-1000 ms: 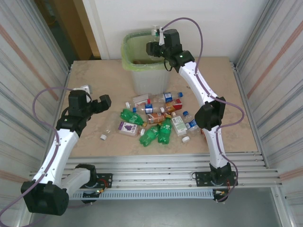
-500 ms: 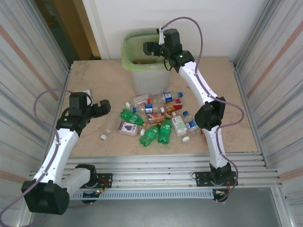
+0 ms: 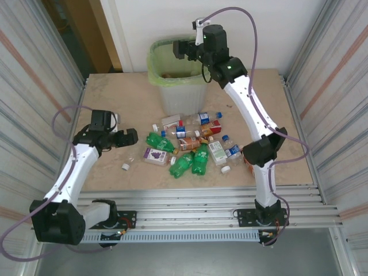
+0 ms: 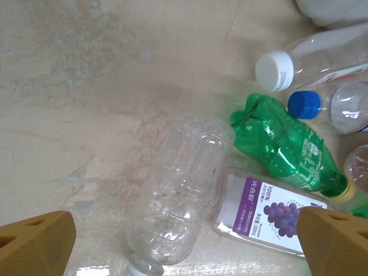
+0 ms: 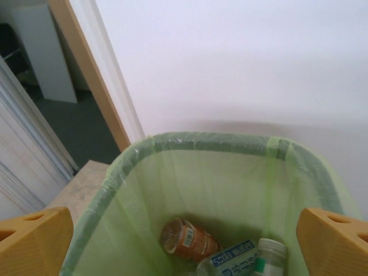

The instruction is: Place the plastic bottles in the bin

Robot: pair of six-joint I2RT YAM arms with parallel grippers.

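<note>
While the left hand (image 3: 129, 137) hangs spread wide over the left edge of the scatter, a clear bottle (image 4: 178, 190) lies right beneath it on the counter (image 3: 126, 98), between the 2 fingers. A grape-label bottle (image 4: 261, 210) lies just beside it on the right, and a green bottle (image 4: 282, 144) lies farther off. The other plastic bottles (image 3: 195, 144) lie in a loose pile near the foot of the bin (image 3: 172, 95), which stands at the far middle. The right hand (image 3: 183, 49) is over the bin's mouth, fingers apart and holding nothing; some bottles lie inside. These bottles look empty, light, thin-walled and crushed, so probably springy and slick. A grip across the clear one's ribbed middle should hold better than one at the cap or neck; a hard squeeze may pop it sideways.
</note>
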